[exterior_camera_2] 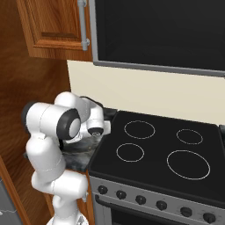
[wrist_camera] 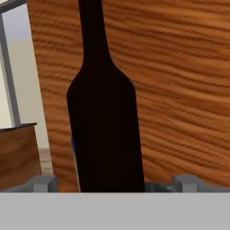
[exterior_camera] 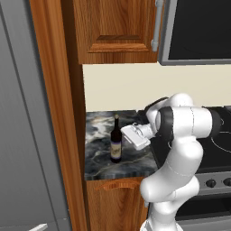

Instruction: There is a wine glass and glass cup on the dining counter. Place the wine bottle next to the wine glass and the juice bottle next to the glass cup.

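On marbled counter [exterior_camera: 101, 167] between wooden panel [exterior_camera: 58, 135] and stove [exterior_camera_2: 162, 154]: wine bottle [exterior_camera: 116, 144] upright. Beside it, level with its body: gripper [exterior_camera: 127, 135], spread wide, holding nothing. From hand view, bottle centred between both fingertips [wrist_camera: 42, 183], untouched.

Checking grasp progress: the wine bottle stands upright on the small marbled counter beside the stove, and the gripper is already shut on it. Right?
Not quite. The wine bottle does stand upright on the marbled counter beside the stove, but the gripper is open: in the hand view its fingertips sit wide apart either side of the bottle, clear of it.
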